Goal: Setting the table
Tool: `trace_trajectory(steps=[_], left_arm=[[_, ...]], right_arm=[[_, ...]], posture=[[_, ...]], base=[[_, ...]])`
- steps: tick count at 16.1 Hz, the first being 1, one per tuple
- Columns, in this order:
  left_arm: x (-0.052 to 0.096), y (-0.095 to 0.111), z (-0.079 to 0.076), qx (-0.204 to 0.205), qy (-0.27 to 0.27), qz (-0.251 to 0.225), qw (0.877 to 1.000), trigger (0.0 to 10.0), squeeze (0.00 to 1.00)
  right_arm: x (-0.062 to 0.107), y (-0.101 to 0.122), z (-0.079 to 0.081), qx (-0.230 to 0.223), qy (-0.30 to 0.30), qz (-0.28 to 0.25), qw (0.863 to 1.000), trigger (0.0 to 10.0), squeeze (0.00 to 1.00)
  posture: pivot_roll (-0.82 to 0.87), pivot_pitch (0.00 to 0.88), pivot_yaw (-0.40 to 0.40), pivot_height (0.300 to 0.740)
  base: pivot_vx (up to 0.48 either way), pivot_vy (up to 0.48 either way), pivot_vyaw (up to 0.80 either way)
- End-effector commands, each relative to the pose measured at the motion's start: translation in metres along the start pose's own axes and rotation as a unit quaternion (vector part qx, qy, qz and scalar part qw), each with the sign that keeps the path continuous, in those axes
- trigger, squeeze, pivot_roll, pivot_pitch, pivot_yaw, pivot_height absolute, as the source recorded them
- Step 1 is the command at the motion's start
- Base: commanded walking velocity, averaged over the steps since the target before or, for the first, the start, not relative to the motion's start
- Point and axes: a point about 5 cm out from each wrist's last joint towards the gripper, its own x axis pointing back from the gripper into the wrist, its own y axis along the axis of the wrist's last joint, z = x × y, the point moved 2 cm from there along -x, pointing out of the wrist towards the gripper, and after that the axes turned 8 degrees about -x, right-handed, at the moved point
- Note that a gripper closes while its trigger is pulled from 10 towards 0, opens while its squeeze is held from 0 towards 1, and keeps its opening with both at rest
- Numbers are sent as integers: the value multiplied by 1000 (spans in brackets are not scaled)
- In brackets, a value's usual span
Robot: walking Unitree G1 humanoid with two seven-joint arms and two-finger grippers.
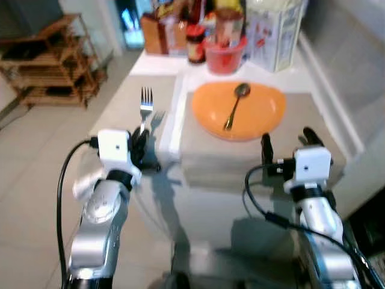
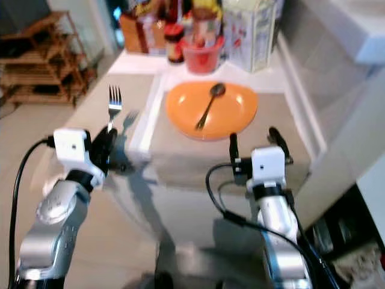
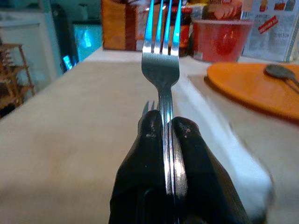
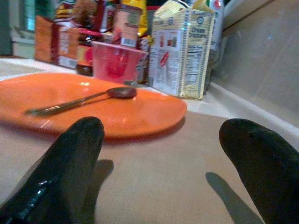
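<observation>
Two claws hover over the counter (image 1: 120, 102): left claw (image 1: 141, 143) pinches a fork (image 1: 145, 105), nine o'clock of the orange plate (image 1: 264, 111). Left wrist: fingers (image 3: 187, 154) clamp the handle. Right wrist: right claw (image 4: 161, 154) spread, spoon (image 4: 84, 100) on the plate.

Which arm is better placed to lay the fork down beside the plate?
Left. The left gripper is shut on the fork and sits over the table left of the orange plate. The right gripper is open and empty, near the plate's other side.
</observation>
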Motion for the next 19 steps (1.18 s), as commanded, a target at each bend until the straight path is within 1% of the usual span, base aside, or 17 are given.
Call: trace_trajectory(steps=[1,6,8,10,12,17,18,19], left_arm=[[0,0,2,2,5,1,1000,0,0],[-1,0,0,11,1,0,1000,0,0],[-2,0,1,5,-1,0,1000,0,0],[-2,4,0,11,-5,-7,1000,0,0],[-2,6,0,1,-10,-12,1000,0,0],[-4,7,-7,12,-25,-17,999,0,0],[-3,0,2,9,-5,-9,1000,0,0],[-1,-4,8,5,6,-3,1000,0,0]], right_arm=[[1,-1,4,-7,10,-2,1000,10000,0],[3,-2,2,-3,10,0,1000,10000,0],[4,-4,1,-1,11,3,1000,10000,0],[4,-4,2,-1,10,4,1000,10000,0],[4,-5,3,-2,11,5,1000,10000,0],[3,-6,3,0,13,6,1000,10000,0],[3,-2,0,-6,8,-1,1000,10000,0],[3,-1,-3,-9,4,-1,1000,10000,0]], posture=[[-137,0,94,736],[-146,0,97,736],[-144,0,97,736],[-143,0,100,736],[-141,0,102,736],[-143,0,102,736],[-147,0,103,736],[-147,0,102,736]], base=[[0,0,0],[0,0,0],[0,0,0],[0,0,0],[0,0,0],[0,-480,0],[0,-480,0],[0,-480,0]])
